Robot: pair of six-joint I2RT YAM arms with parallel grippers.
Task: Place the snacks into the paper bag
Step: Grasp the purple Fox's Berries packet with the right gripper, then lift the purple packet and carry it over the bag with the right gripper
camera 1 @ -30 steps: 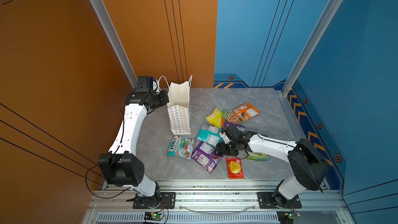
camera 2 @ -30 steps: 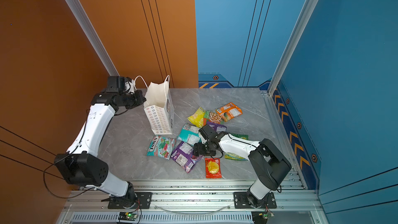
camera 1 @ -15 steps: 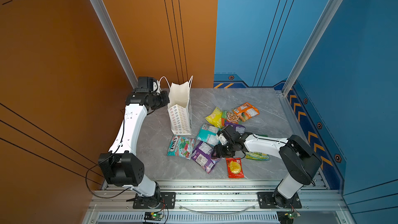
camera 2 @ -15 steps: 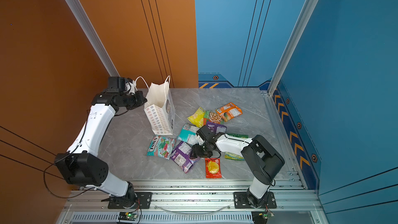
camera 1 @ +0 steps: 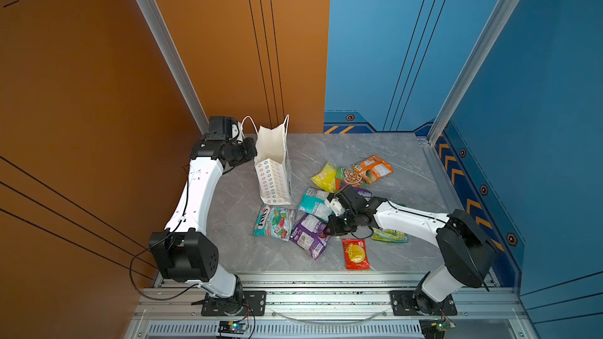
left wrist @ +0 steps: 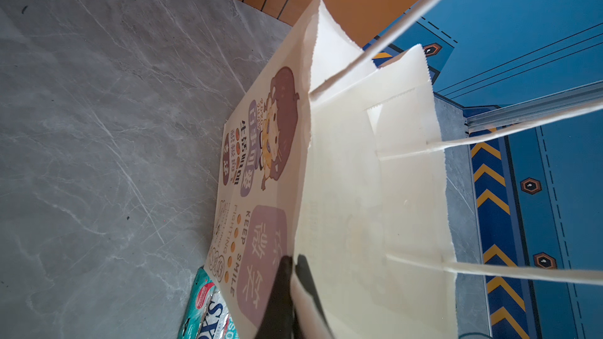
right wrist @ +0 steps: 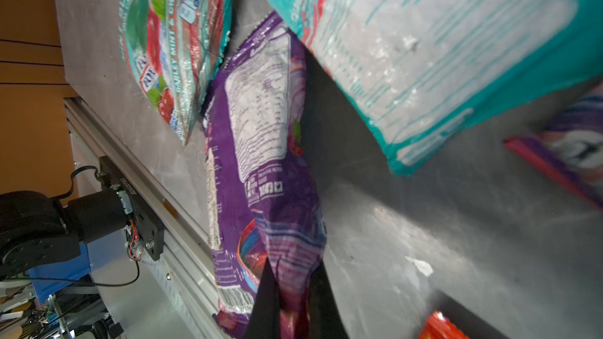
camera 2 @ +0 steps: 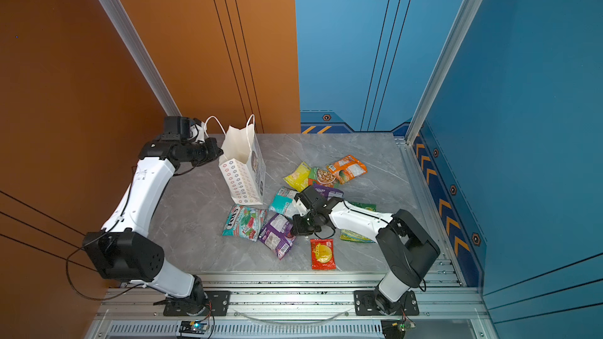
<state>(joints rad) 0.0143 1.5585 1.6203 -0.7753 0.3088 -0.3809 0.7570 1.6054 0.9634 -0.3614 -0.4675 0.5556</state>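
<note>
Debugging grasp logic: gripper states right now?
Left gripper: closed on the paper bag wall.
Right gripper: closed on the purple packet.

I'm working in a lab test booth: orange and blue wall panels (camera 1: 98, 92), aluminium mounting rail (camera 1: 326, 295), marbled table (camera 1: 375, 148).

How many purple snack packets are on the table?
2. The large purple packet lies toward the front, its end pinched by the right gripper. The smaller purple packet peeks out just behind that gripper. Others may be hidden.
</note>
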